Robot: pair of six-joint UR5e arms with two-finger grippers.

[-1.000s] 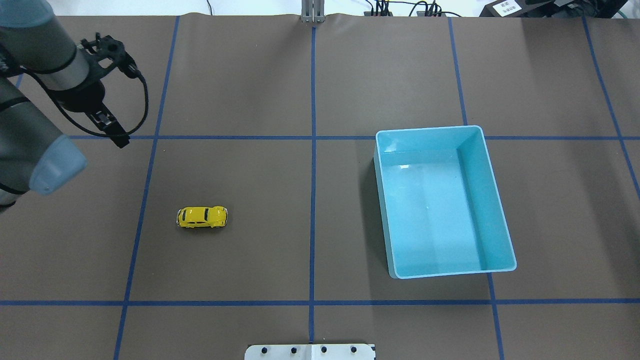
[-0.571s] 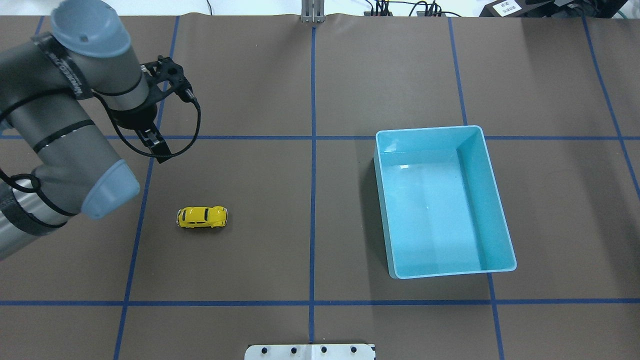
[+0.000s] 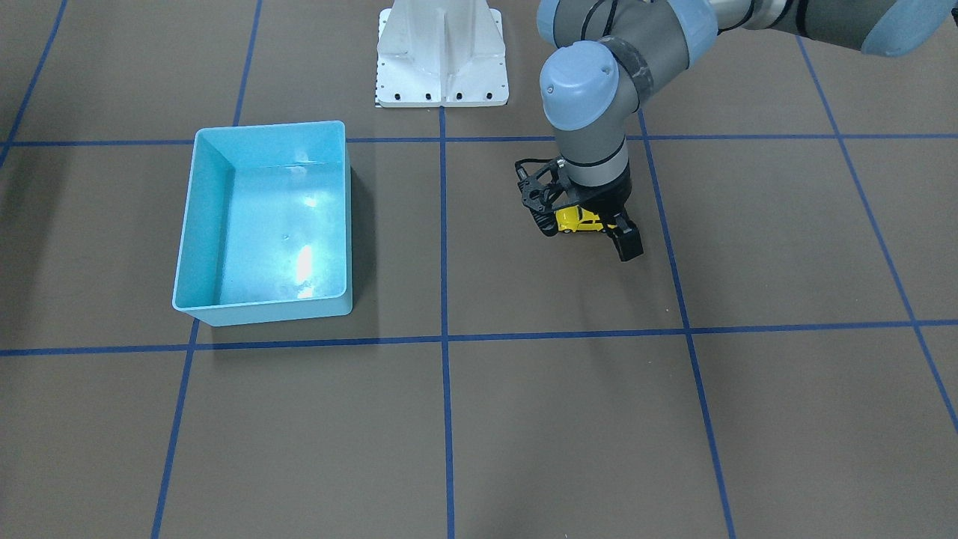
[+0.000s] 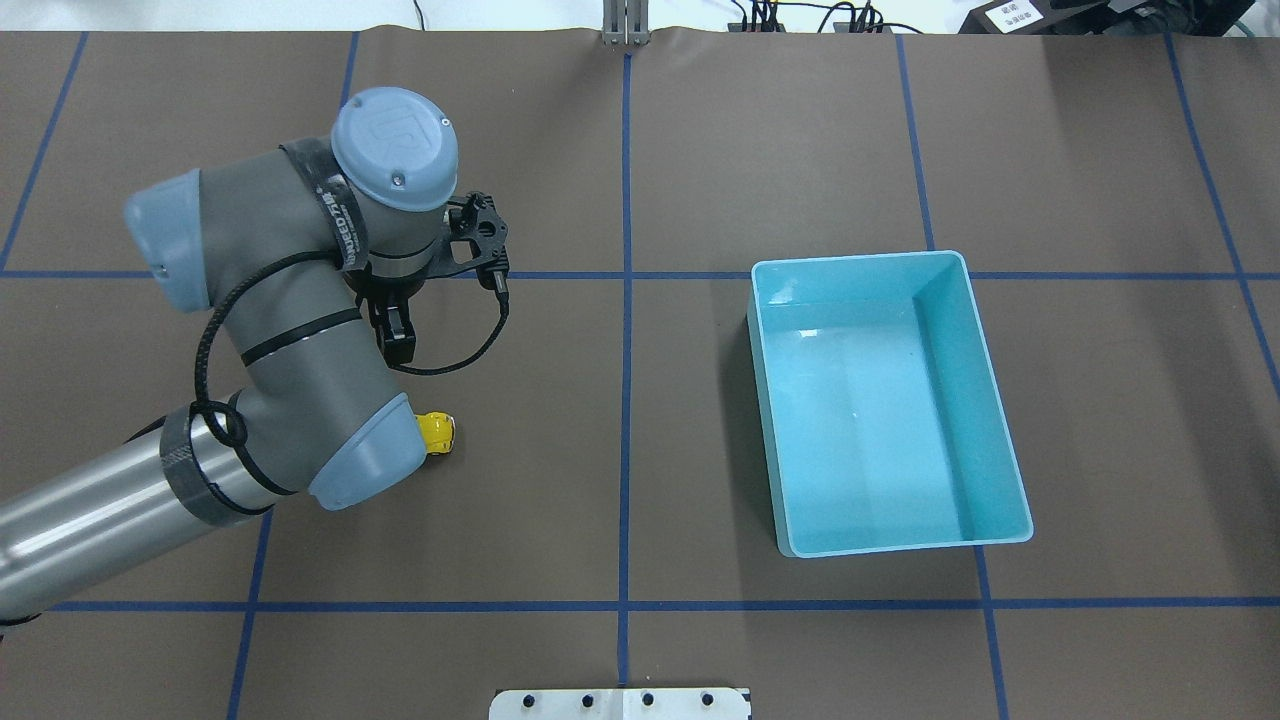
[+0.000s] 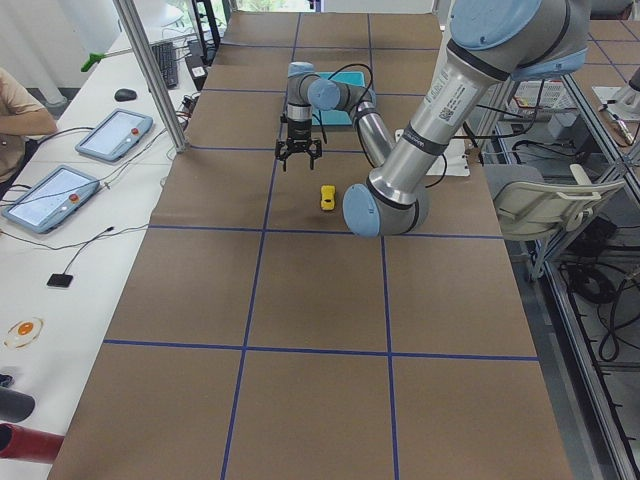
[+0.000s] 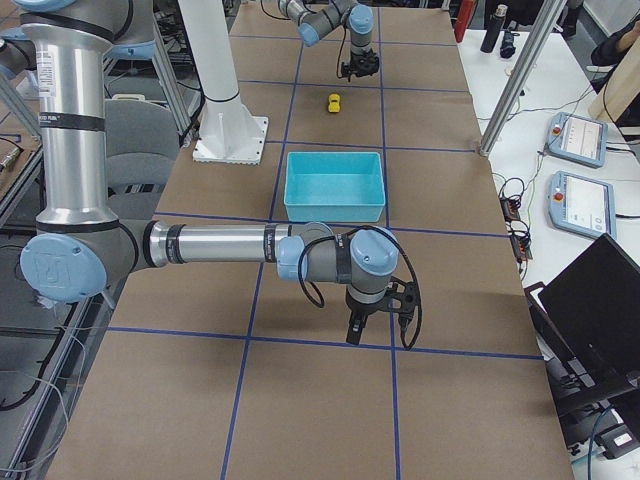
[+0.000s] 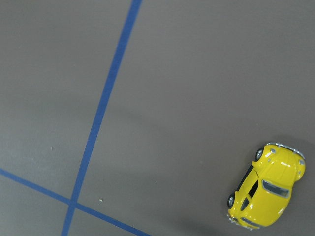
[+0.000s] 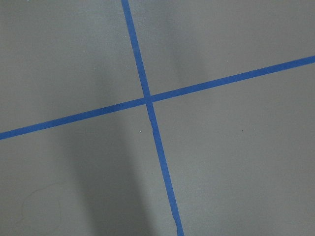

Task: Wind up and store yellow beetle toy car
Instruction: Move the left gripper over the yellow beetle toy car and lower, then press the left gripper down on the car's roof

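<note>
Brown paper crossed by blue tape lines covers the table point(image 4: 800, 130), and the yellow beetle toy car point(image 4: 437, 432) stands on its wheels left of centre in the overhead view, half hidden there under the left arm's elbow. The light-blue bin point(image 4: 880, 420) sits well apart from it, right of centre, with nothing inside. The left gripper point(image 5: 298, 157) hovers above the paper near the car but not over it. In the overhead view it is higher in the frame than the car, and its wrist camera catches the car point(image 7: 268, 194) only in the lower right corner. Its jaws look spread with nothing between them. The right gripper point(image 6: 360, 330) hangs over bare paper in the lower middle of the right-side view, far from both car and bin, and its jaws stand wide open. The task looks barely started, with the approach to the car in hand. The main risk is a descent that lands off centre: one finger could clip the rounded, glossy body and send the car rolling on its free wheels. A pinch on the curved roof could also slip and squirt the car out. Winding needs the wheels pressed to the paper, so a weak hold would skid, and a wound car set down outside the bin would shoot away.
</note>
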